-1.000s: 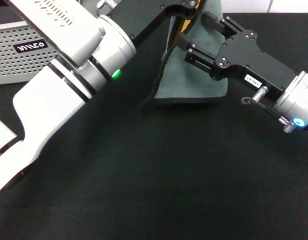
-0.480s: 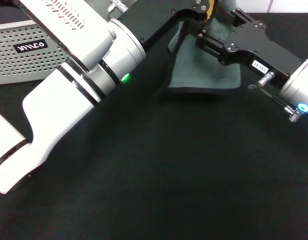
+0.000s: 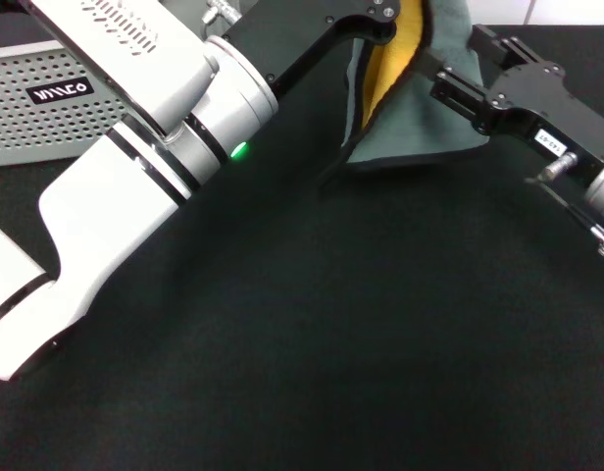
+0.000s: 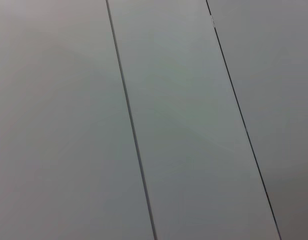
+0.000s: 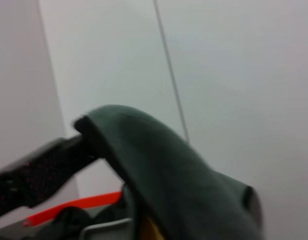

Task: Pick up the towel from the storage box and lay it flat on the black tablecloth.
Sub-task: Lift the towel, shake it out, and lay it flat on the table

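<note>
Towel (image 3: 412, 98) held up by L gripper over far part of black tablecloth (image 3: 312, 334). Yellow face now opened out vs. 0.5 s ago; lower hem shifted right. L gripper (image 3: 380, 22) clamped on towel, R gripper (image 3: 449, 78) open. Storage box (image 3: 42, 108) well off L.

A pale grey-white panelled wall (image 4: 184, 125) fills the left wrist view, split by two thin dark seams that run slantwise across it. The same kind of light wall (image 5: 234, 75) stands behind everything in the right wrist view, with one thin seam and a broader vertical edge near a corner. Soft, even light falls on it, with no strong shadows.
</note>
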`<act>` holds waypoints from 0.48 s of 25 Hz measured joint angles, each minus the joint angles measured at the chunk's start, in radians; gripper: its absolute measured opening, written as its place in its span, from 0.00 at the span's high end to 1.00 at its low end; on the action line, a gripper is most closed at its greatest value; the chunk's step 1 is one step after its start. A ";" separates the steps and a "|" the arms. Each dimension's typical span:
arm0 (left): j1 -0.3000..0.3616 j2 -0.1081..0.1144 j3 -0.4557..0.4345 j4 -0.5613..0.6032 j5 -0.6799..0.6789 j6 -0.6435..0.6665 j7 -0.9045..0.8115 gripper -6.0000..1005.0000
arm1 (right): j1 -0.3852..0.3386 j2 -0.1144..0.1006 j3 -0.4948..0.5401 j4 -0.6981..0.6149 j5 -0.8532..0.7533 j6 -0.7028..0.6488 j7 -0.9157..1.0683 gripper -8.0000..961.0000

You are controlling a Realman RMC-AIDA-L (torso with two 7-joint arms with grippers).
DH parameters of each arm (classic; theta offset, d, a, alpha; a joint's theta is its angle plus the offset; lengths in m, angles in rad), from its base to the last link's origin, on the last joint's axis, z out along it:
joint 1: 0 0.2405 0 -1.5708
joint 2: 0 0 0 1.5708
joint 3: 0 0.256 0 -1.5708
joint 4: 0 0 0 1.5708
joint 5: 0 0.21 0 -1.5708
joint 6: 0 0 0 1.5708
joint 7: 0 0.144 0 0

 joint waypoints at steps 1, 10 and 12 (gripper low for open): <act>0.000 0.000 -0.001 0.000 0.000 0.000 0.000 0.97 | -0.001 0.000 0.009 0.008 0.000 0.001 0.003 0.20; -0.007 0.000 0.003 -0.002 0.000 0.004 0.011 0.97 | 0.012 0.000 0.037 0.062 -0.002 0.077 0.033 0.20; -0.010 0.000 -0.001 -0.005 0.000 0.002 0.015 0.97 | 0.012 0.000 0.017 0.062 -0.003 0.128 0.033 0.20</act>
